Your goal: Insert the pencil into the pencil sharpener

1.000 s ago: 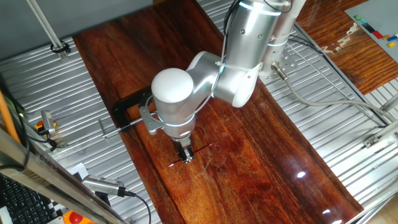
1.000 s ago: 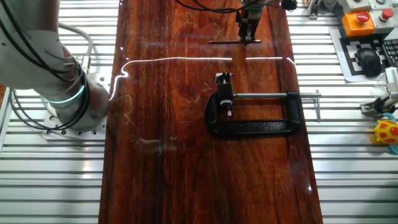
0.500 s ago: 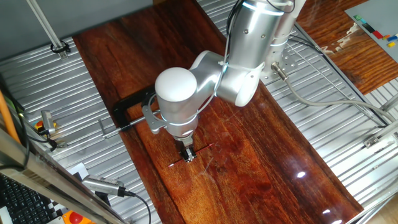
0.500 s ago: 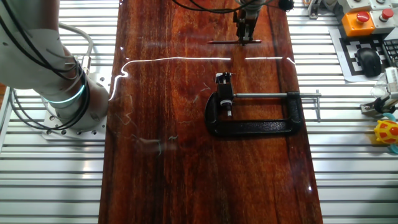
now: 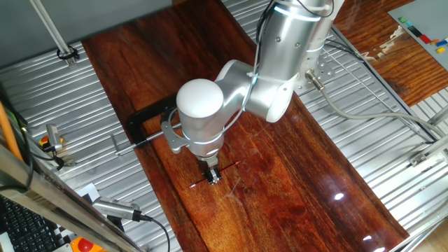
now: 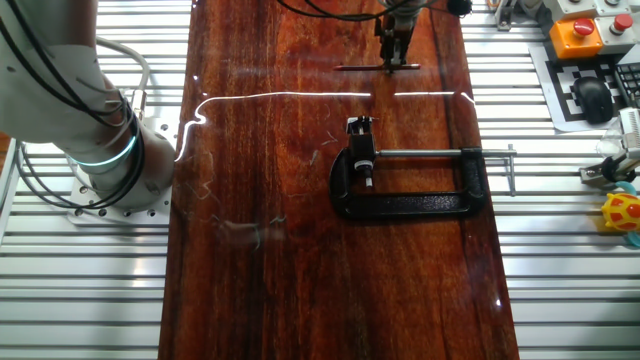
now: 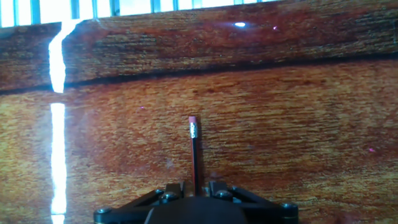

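1. The gripper [image 5: 211, 175] points straight down at the wooden table [image 5: 294, 175], close above the board, near the edge by the keyboard side in one fixed view.
2. In the hand view the gripper [image 7: 196, 190] has its two fingers drawn together on the pencil [image 7: 195, 155], which passes between them and sticks out ahead with its eraser end and metal band far from the camera.
3. In one fixed view the pencil [image 5: 225, 169] shows as a thin reddish line running left and right of the fingers, level with the tabletop. Whether it touches the wood cannot be told.
4. In the other fixed view the gripper [image 6: 396, 55] is at the far end of the table, and the pencil [image 6: 362, 67] lies across under it as a thin dark line.
5. The clamp [image 6: 410, 180] lies flat near the middle of the table in that view, its grey rod [image 6: 440, 153] pointing right.
6. The pencil sharpener [image 6: 357, 127], a small white block, sits at the left jaw end of the clamp, well apart from the pencil and nearer the camera.
7. In one fixed view only part of the clamp [image 5: 143, 122] shows, left of the arm; the sharpener is hidden behind the arm there.
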